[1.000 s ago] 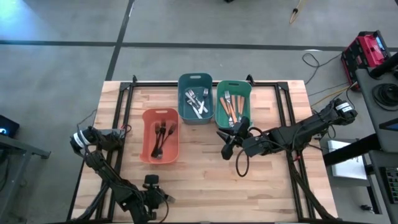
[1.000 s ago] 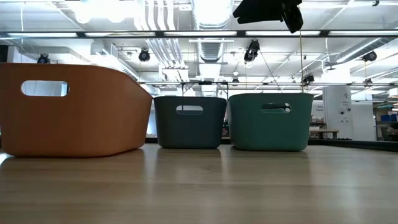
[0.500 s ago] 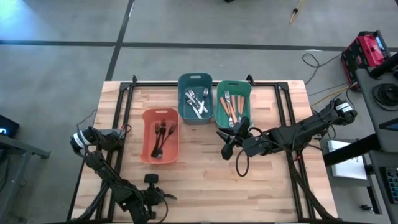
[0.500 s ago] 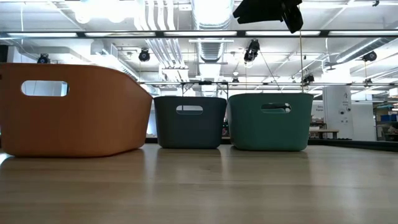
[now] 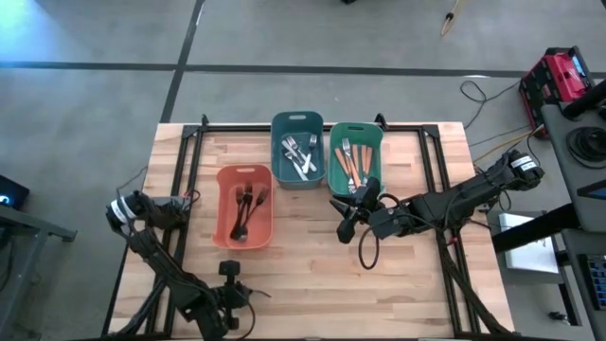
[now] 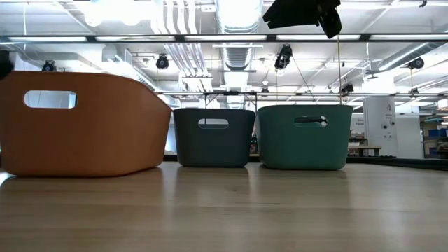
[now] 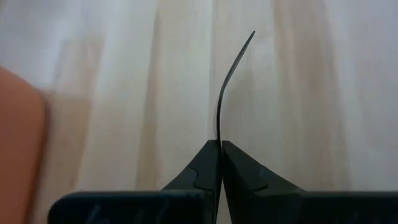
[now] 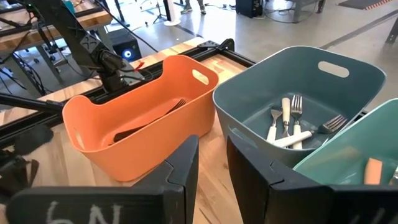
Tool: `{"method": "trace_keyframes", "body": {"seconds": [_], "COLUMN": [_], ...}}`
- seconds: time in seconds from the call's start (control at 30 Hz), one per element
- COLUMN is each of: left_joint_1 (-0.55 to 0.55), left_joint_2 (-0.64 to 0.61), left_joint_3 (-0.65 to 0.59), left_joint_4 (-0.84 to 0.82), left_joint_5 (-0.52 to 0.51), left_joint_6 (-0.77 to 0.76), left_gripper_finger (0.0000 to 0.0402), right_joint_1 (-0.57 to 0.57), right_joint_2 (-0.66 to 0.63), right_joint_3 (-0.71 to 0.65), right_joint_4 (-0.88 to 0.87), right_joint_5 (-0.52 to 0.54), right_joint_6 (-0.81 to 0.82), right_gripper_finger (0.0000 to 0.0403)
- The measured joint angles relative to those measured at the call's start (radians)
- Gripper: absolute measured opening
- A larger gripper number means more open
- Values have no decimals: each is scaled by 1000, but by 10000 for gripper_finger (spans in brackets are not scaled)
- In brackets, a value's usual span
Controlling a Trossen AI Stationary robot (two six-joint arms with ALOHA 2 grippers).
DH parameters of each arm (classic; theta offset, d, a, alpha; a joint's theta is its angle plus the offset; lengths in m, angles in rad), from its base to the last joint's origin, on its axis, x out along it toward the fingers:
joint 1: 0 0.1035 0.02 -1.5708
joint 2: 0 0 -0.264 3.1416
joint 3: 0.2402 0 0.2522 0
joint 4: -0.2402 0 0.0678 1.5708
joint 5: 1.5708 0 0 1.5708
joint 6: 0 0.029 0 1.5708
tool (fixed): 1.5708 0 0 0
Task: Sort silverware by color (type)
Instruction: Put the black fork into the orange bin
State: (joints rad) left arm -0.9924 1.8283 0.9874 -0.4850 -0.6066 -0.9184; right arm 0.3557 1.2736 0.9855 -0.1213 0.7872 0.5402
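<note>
Now left gripper [image 7: 220, 149] pinched tight on thin dark utensil [image 7: 225, 87], long way pointing ahead. Salmon bin [image 5: 244, 206] just beyond, nearest this arm. Right gripper [image 8: 211, 149] narrow, empty, waits near green bin [image 5: 355, 156].

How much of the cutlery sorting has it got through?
Mostly done: dark pieces lie in the salmon bin, silver ones in the blue bin, orange-handled ones in the green bin. In hand: the left gripper pinches a thin dark utensil. Left: binning it, probably salmon. The right gripper waits empty.
</note>
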Motion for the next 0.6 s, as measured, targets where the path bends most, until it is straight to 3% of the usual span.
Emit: {"method": "trace_keyframes", "body": {"seconds": [0.2, 0.4, 0.6], "left_joint_1": [0, 2, 4], "left_joint_2": [-61, -176, -326], "left_joint_3": [52, 90, 109], "left_joint_4": [-79, -90, 41], "left_joint_5": [-95, -298, -470], "left_joint_6": [58, 215, 522], "left_gripper_finger": [0, 0, 0], "right_joint_1": [0, 0, 2], "right_joint_2": [0, 0, 0], "right_joint_3": [0, 0, 0], "right_joint_4": [0, 1, 1], "right_joint_5": [-1, -3, -9], "right_joint_6": [-11, -18, -27], "right_gripper_finger": [75, 75, 75]}}
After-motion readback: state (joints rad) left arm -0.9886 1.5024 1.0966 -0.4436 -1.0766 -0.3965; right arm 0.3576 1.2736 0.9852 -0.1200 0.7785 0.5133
